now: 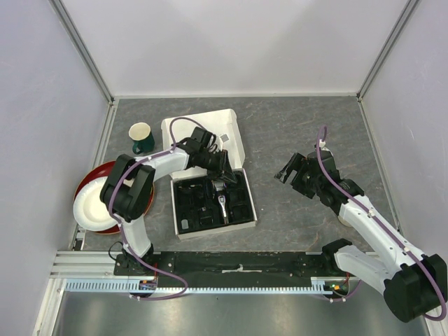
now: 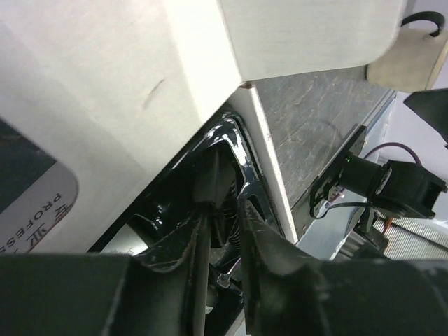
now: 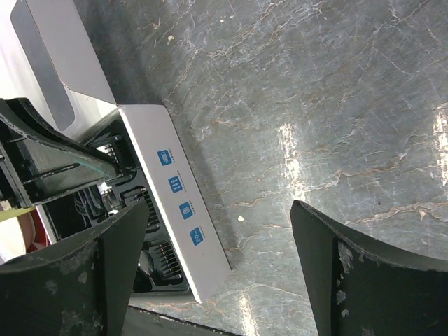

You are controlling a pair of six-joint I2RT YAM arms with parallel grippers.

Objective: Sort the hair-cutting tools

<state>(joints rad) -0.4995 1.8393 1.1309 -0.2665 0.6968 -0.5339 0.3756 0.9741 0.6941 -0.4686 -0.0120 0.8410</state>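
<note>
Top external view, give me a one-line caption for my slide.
Left gripper low over the box by the clipper; right gripper hovers open over the table.

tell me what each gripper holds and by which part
Right gripper: open, nothing held. Left gripper: jaws narrow, down in the black tray; a hold cannot be told.

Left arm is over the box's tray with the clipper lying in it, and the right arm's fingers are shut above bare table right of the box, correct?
Not shut: the right wrist view shows the right gripper with its fingers spread wide open. The rest stands: left gripper over the tray, clipper in it.
</note>
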